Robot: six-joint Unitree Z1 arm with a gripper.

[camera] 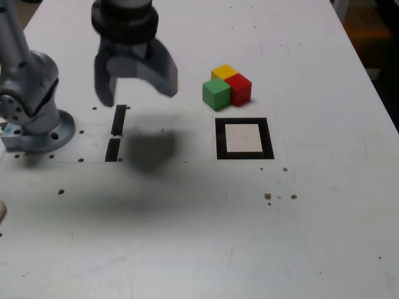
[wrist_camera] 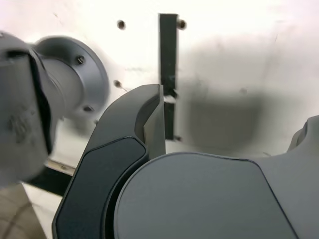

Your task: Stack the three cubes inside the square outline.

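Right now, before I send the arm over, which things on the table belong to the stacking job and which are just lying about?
For the job:
- red cube
- yellow cube
- green cube
- square outline, nothing in it
- gripper, open and holding nothing

Lying about:
- two short tape strips
- bolted arm base

The arm's base (camera: 34, 128) is seen bolted down at the exterior view's left, with the silver link rising out of the top of that view. The gripper (camera: 138, 84) is hung high, pointed downward, its dark collar above and its two grey jaws spread wide apart with nothing held between them. In the wrist view, one curved jaw is seen close up, the gripper (wrist_camera: 229, 144) gaping and empty.
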